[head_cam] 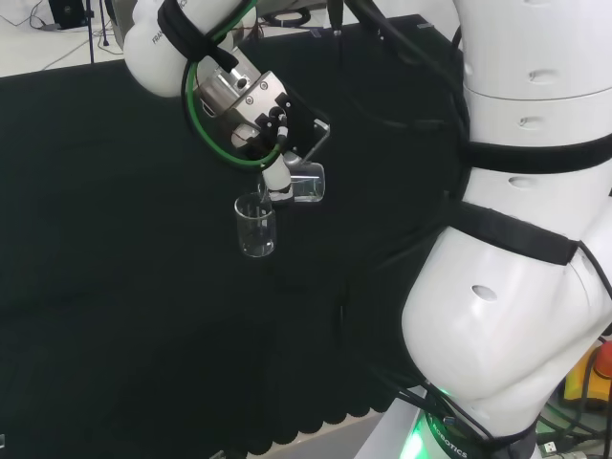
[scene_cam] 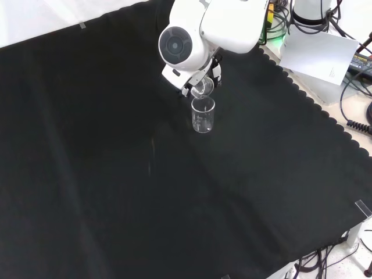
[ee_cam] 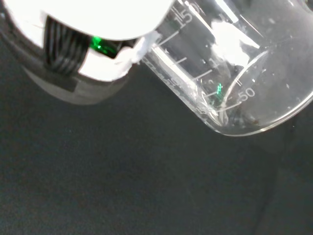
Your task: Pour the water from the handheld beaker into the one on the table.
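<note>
Above the black cloth-covered table (scene_cam: 116, 174) your robot hand (head_cam: 275, 177) has its fingers curled round a clear glass beaker (head_cam: 308, 183), tipped on its side, mouth just over the rim of a second clear glass beaker (scene_cam: 203, 114) standing upright on the cloth

We see: counter (scene_cam: 87, 174) under black cloth | one clear beaker (scene_cam: 203, 115) upright on it, nearer its far edge in front view
</note>
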Controlling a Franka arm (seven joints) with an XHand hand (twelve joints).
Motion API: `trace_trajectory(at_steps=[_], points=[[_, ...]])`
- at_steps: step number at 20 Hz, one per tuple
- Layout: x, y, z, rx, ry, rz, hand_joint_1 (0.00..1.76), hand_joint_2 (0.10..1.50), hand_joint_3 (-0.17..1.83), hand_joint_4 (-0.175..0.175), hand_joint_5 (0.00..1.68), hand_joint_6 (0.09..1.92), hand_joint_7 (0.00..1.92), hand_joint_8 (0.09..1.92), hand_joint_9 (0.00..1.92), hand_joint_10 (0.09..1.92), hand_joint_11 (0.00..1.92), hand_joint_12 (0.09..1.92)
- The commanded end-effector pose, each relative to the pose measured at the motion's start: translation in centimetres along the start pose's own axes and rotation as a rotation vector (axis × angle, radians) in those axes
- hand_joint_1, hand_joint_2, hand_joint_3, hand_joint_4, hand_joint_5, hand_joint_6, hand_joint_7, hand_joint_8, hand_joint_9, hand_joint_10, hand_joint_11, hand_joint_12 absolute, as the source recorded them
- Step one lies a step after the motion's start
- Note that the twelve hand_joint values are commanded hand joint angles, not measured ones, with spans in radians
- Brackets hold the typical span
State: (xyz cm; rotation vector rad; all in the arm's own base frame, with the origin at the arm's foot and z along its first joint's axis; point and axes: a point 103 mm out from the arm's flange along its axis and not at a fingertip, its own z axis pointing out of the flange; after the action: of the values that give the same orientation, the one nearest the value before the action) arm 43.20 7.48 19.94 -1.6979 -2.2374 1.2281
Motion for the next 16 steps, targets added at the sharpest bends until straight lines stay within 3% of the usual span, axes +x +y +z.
trace_trajectory(at_steps=[1, 16], points=[[0.33, 0.04, -0.43, 0.026, -0.030, 0.016, 1.33, 0.66, 0.54, -0.175, 1.46, 0.22, 1.54, 0.15, 1.79, 0.09, 1.47, 0.52], [1.14, 0.45, -1.38, 0.098, -0.095, 0.048, 1.33, 0.67, 0.53, -0.175, 1.46, 0.23, 1.53, 0.16, 1.79, 0.09, 1.47, 0.52]])
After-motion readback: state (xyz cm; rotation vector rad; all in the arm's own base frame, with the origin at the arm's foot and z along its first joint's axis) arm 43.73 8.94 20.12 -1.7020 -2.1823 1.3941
